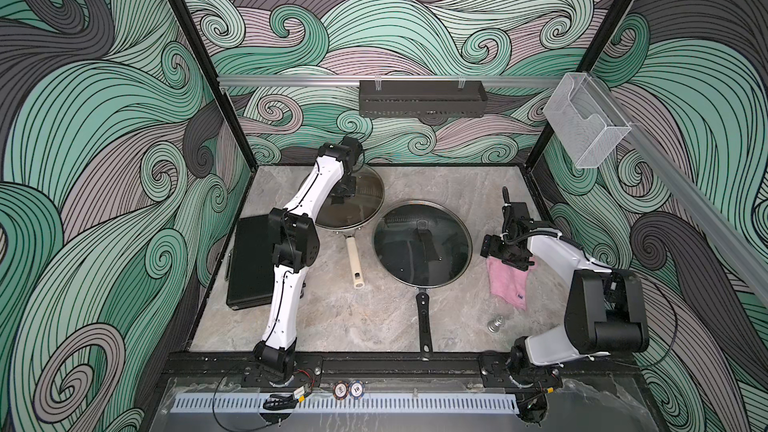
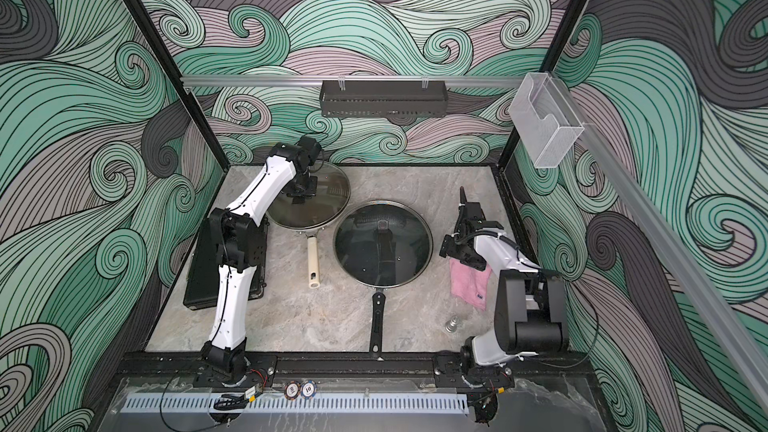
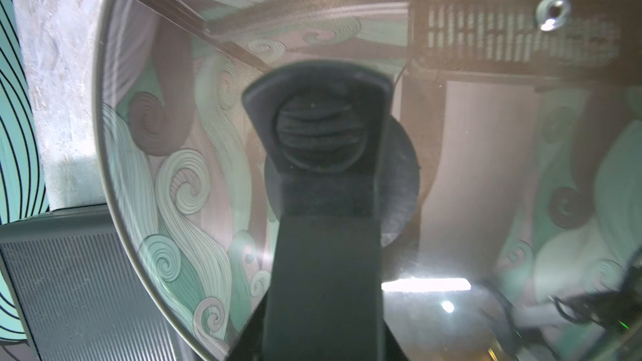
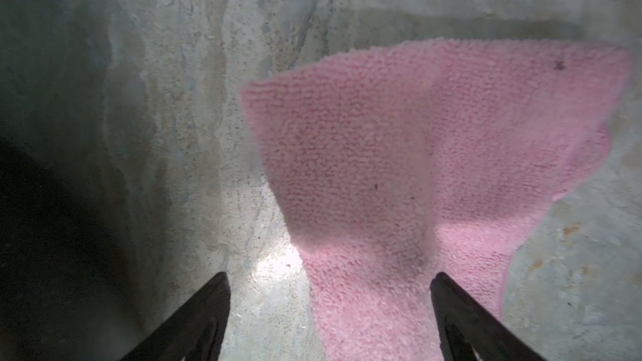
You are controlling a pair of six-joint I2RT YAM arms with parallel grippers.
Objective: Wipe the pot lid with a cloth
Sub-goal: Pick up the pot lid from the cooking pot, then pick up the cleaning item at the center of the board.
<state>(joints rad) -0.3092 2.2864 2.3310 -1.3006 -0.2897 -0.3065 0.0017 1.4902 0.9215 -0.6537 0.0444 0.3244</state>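
Indoors, marble tabletop [image 1: 374, 317], swirl walls [image 1: 415, 35]; left tool [image 1: 341, 197] tight on pot lid [image 1: 368, 201], right tool [image 4: 330, 276] wide.

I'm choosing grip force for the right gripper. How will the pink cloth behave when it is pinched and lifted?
The pink cloth is probably floppy: it lies creased and uneven on the stone table. Its looped terry pile should give the open right gripper good purchase rather than slip. It looks thin and light, so it will likely drape and hang down.

A black case [image 1: 249, 261] lies flat at left, and a small metal weight [image 1: 496, 324] stands front right.
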